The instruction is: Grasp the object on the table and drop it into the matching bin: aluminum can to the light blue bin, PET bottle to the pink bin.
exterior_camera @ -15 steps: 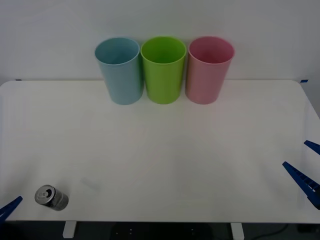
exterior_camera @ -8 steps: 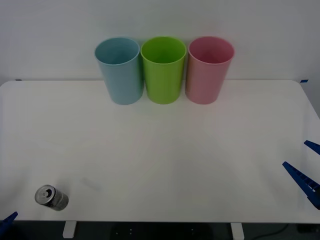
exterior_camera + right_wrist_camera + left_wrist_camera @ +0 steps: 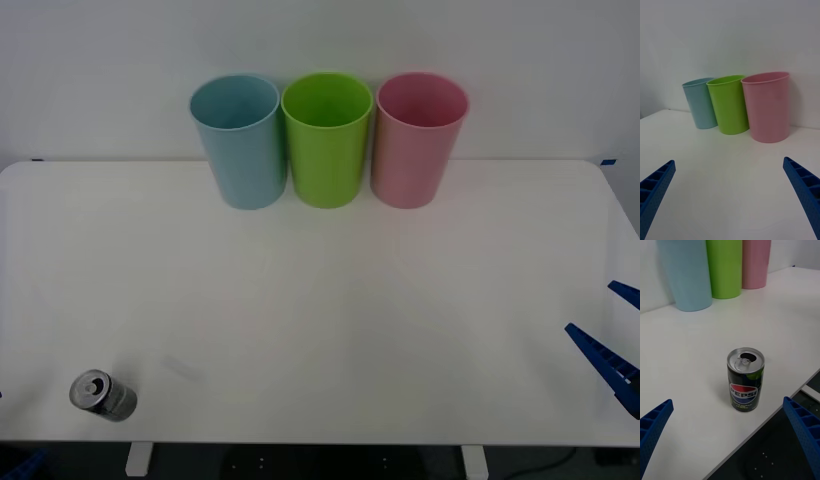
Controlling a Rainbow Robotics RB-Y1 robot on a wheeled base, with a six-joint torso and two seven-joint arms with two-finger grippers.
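Light blue bin (image 3: 240, 140), lime green bin (image 3: 326, 138), pink bin (image 3: 417, 137) standing in row at tabletop (image 3: 320, 300) far edge; inside walls visible. Aluminum can (image 3: 102, 394) standing upright near front left corner, shiny top, Pepsi logo. Left gripper (image 3: 730, 442) hanging open before can; right gripper (image 3: 612, 338) waiting open at right edge.

Three bins are standing in a row at the table's (image 3: 320, 300) far edge, upper centre of the frame: the light blue bin (image 3: 240, 140) leftmost, the pink bin (image 3: 418, 138) rightmost. The aluminum can (image 3: 102, 394) is standing at lower left.
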